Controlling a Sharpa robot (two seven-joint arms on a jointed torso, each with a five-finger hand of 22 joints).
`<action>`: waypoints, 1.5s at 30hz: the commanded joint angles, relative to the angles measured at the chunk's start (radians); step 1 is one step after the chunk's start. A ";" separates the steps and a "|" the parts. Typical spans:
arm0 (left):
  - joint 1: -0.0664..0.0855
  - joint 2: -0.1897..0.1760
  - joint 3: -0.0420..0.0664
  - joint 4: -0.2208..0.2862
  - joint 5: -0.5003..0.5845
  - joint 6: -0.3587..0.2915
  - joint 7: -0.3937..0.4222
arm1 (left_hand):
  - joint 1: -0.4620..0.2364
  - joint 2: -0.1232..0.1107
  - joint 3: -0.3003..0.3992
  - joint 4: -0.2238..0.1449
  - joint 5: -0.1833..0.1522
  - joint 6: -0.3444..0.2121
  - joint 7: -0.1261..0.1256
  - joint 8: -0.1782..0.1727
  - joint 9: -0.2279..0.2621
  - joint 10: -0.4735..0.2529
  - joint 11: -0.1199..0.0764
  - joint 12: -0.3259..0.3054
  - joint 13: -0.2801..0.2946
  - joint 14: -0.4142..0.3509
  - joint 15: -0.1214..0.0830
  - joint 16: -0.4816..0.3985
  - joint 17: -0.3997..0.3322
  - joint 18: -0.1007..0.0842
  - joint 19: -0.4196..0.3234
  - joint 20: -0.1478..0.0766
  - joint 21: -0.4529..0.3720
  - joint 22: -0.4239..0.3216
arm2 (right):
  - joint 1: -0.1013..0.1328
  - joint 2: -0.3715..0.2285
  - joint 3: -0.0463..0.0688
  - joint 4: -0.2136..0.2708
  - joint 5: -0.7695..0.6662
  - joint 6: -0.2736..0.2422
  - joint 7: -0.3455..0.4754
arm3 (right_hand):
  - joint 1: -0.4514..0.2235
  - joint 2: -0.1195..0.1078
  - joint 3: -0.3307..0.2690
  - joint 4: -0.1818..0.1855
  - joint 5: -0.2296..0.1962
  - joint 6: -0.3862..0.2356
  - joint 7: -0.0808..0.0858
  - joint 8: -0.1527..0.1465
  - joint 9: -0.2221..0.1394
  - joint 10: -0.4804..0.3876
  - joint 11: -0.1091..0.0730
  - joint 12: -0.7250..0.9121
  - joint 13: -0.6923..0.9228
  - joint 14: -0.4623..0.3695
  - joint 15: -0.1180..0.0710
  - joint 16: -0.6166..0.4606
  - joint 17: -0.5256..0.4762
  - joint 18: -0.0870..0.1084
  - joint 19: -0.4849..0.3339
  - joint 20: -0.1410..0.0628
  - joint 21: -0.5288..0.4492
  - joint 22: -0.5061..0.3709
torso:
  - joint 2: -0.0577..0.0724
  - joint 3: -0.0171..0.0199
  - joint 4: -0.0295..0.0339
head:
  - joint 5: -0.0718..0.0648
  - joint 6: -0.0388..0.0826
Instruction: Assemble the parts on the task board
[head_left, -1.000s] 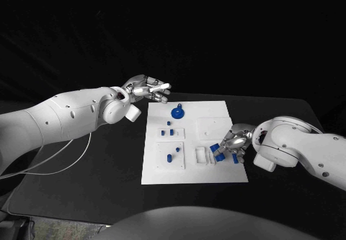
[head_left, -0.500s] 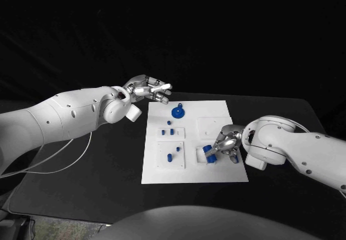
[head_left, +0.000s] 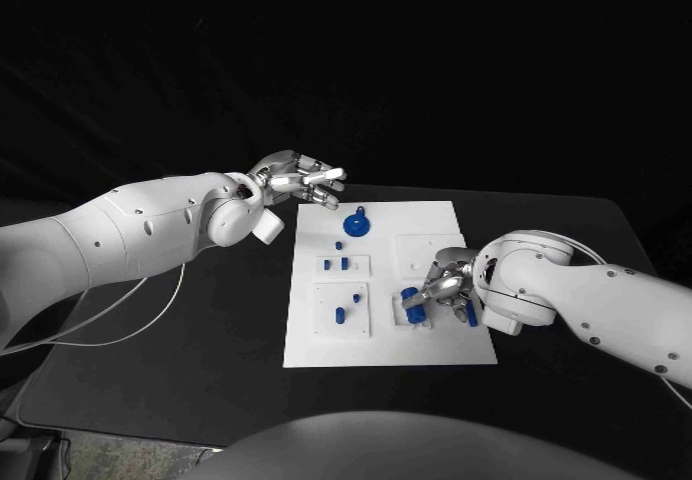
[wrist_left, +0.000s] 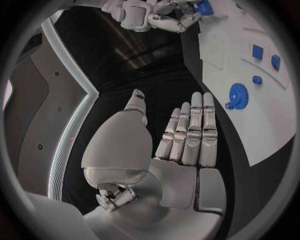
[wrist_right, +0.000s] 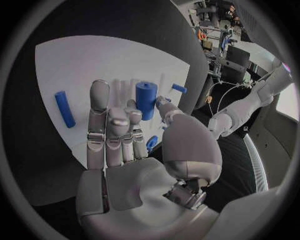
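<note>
Pinching a blue cylinder (wrist_right: 145, 100) — right hand (wrist_right: 119, 135) fingers (wrist view), left hand (head_left: 296, 180) spread, empty.

Flat white task board (head_left: 387, 345) of smooth matt plastic, on a matt black table (head_left: 188, 340) – no sheen there. Small blue cylinder part (wrist_right: 145, 99), plastic, with a dull satin face. Silver metal-look hands (wrist_left: 187, 137) (wrist_right: 115, 132), brushed and faintly glossy – arm shells (head_left: 130, 235) of smooth white glossy plastic.
</note>
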 joint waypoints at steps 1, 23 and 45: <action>0.000 0.001 0.001 0.006 -0.009 0.021 0.001 | 0.003 0.010 0.000 -0.004 0.003 -0.001 0.001 -0.002 0.000 -0.006 0.002 0.002 0.002 -0.006 0.004 -0.004 0.001 0.008 0.000 0.004 0.004 -0.002 | 0.000 0.007 -0.002 -0.004 -0.030 0.028 -0.019 | 0.003 -0.015 0.003 0.018 -0.016 -0.004 0.002 0.000 0.004 -0.004 -0.004 -0.007 -0.002 -0.002 -0.004 -0.007 0.001 0.003 0.037 -0.002 -0.004 0.002 | 0.000 -0.0002 -0.0002 | 0.001 0.000; 0.000 0.000 0.001 0.005 -0.015 0.026 -0.004 | -0.004 0.020 -0.001 -0.022 0.002 -0.001 0.003 -0.002 0.000 -0.008 0.003 0.003 0.002 -0.007 0.004 -0.004 0.003 0.009 -0.001 0.004 0.006 -0.002 | -0.001 0.015 -0.019 -0.003 -0.030 0.007 -0.002 | 0.016 -0.052 -0.177 0.179 -0.064 -0.020 0.005 0.001 0.010 -0.009 -0.003 -0.024 -0.006 -0.003 -0.008 -0.020 0.008 0.001 0.037 -0.007 -0.019 -0.001 | 0.000 0.0007 -0.0008 | 0.008 0.000; 0.000 -0.002 0.001 0.002 -0.015 0.026 -0.005 | -0.008 0.026 -0.003 -0.030 0.002 -0.003 0.004 -0.002 0.000 -0.008 0.003 0.003 0.002 -0.007 0.004 -0.004 0.004 0.009 -0.001 0.004 0.006 -0.002 | -0.007 -0.030 -0.019 0.059 -0.024 -0.003 0.033 | -0.006 0.145 -0.537 0.082 -0.064 0.003 -0.003 0.001 0.036 0.002 -0.008 -0.016 -0.005 0.001 -0.009 -0.021 0.016 0.000 0.039 -0.008 -0.007 0.005 | -0.001 0.0008 -0.0011 | 0.007 0.000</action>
